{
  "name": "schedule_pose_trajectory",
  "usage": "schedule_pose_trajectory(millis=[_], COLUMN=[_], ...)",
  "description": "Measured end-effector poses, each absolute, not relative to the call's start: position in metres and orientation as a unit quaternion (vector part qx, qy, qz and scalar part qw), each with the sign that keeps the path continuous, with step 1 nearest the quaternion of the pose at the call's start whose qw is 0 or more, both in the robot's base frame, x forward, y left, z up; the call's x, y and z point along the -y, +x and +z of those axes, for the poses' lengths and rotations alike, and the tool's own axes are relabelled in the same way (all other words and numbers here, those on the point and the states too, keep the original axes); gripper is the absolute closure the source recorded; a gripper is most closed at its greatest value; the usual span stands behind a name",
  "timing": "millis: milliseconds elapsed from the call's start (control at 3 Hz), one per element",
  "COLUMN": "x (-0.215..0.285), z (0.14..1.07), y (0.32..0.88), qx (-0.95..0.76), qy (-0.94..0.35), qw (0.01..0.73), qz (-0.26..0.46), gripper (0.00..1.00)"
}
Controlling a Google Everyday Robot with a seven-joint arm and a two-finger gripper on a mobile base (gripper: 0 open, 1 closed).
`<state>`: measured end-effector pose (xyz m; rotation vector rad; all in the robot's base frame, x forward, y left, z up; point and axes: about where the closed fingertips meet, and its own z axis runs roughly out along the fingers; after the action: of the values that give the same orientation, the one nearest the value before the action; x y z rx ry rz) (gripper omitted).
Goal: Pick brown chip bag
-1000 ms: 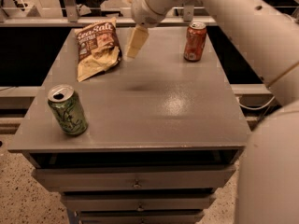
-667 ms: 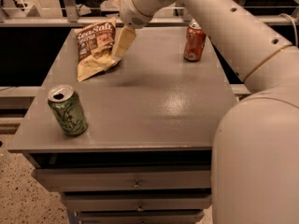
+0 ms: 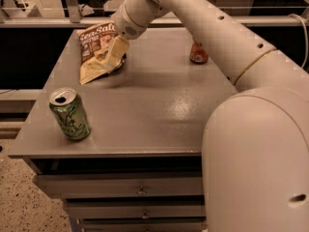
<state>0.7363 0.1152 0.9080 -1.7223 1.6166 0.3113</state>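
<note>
The large cream-coloured robot arm [image 3: 217, 28] crosses the upper right of the camera view. Its bulky lower shell fills the bottom right corner and hides the right front corner of the flat grey tabletop [image 3: 159, 105]. The small orange-red drinks can [image 3: 198, 53] stands at the far right of the table, and its upper part is covered by the arm, so only its lower body shows. The arm's pale wedge-shaped gripper [image 3: 113, 59] points down and to the left over the far left part of the table. It lies across the right edge of the crinkled brown chip bag [image 3: 91, 47] and covers that side of it. Only one cream face of the gripper shows, but it is released, not clenched or grasping the bag; I cannot tell whether its tip actually touches the bag or merely sits in front of it. A dark shadow lies on the tabletop just right of the tip. The bag lies flat near the far left corner, with its dark brown top and white "Sea Salt" lettering toward the back and its tan-yellow lower end toward the front. The opened green drinks can [image 3: 70, 114] stands upright near the front left edge, well apart from the bag. Below the tabletop, grey drawer fronts [image 3: 140, 190] with small knobs are cut off at the bottom of the view.
</note>
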Motion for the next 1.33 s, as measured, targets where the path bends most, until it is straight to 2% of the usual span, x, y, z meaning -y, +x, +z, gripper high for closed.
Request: schedule_pose_trajectory(millis=[667, 1000, 1333], x=[-0.125, -0.120, -0.116], z=[0.867, 0.860, 0.858], y=[0.763, 0.774, 0.780], qx=[-0.675, -0.688, -0.695], qy=[-0.634, -0.618, -0.609], qw=[0.355, 0.358, 0.363], qz=[0.131, 0.125, 0.121], gripper=[0.00, 0.19, 0.42])
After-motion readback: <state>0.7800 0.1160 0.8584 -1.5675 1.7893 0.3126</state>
